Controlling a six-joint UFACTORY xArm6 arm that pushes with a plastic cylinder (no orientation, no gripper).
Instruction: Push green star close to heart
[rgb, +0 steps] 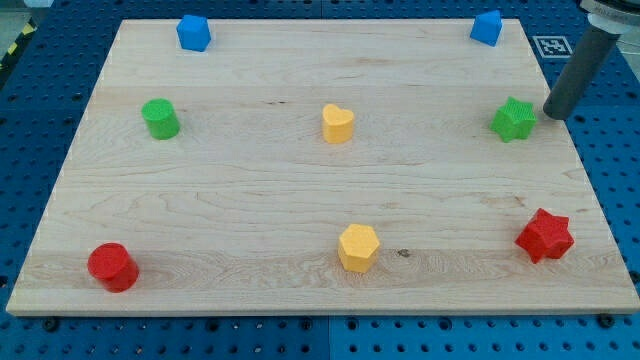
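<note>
Green star block (513, 120) sits near the wooden board's (250, 200) right edge, my tip (553, 114) just beside it on the right, holding nothing. An off-centre push could spin it away from the yellow heart block (338, 124) at upper centre.

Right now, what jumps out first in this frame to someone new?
The dark rod at the view's right edge: my tip sits just to the right of the green star, very close to it. The yellow heart stands near the board's middle, well left of the star with bare wood between. The bright red star at bottom right and the red cylinder at bottom left also catch the eye.
</note>
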